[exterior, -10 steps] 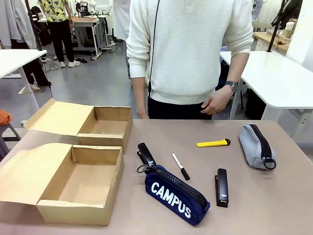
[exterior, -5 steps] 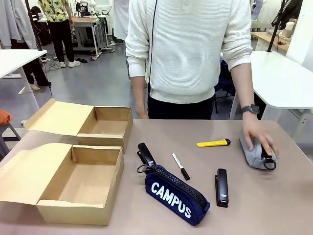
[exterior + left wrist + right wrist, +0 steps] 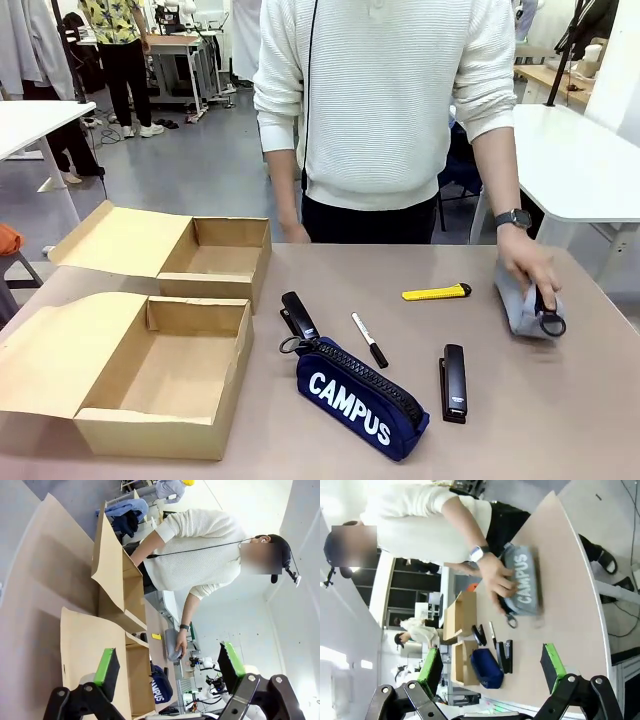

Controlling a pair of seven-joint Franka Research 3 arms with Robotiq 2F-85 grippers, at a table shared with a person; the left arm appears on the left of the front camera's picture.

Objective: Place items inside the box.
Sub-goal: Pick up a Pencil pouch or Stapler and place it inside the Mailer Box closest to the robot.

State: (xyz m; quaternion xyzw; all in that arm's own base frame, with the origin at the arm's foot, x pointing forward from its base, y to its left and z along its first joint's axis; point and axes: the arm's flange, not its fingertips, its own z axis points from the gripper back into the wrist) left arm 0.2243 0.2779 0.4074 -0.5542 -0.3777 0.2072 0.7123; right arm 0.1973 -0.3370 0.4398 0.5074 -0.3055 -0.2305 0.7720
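The box point(image 3: 165, 375) stands open at the near left, its flap lid point(image 3: 60, 350) laid out leftward, nothing inside. To its right lies the navy "CAMPUS" pencil case point(image 3: 360, 400), with one black stapler point(image 3: 298, 315) at its far end and another stapler point(image 3: 454, 383) to the right. A marker pen point(image 3: 369, 340) and a yellow utility knife point(image 3: 436, 293) lie mid-table. My left gripper point(image 3: 169, 665) is open, high above the boxes. My right gripper point(image 3: 491, 666) is open too, pointing nearly level across the table. Neither holds anything.
A narrower cardboard box point(image 3: 215, 260) sits open behind the box. At the far right a person's hand point(image 3: 525, 262) grips a grey pencil case point(image 3: 522, 308), tilting it up. The person stands at the table's far edge. Bare tabletop lies at the near right.
The person's hand came from the waist down onto the grey pencil case, then gripped it and tilted it up. Both grippers stay open; the other items have not moved.
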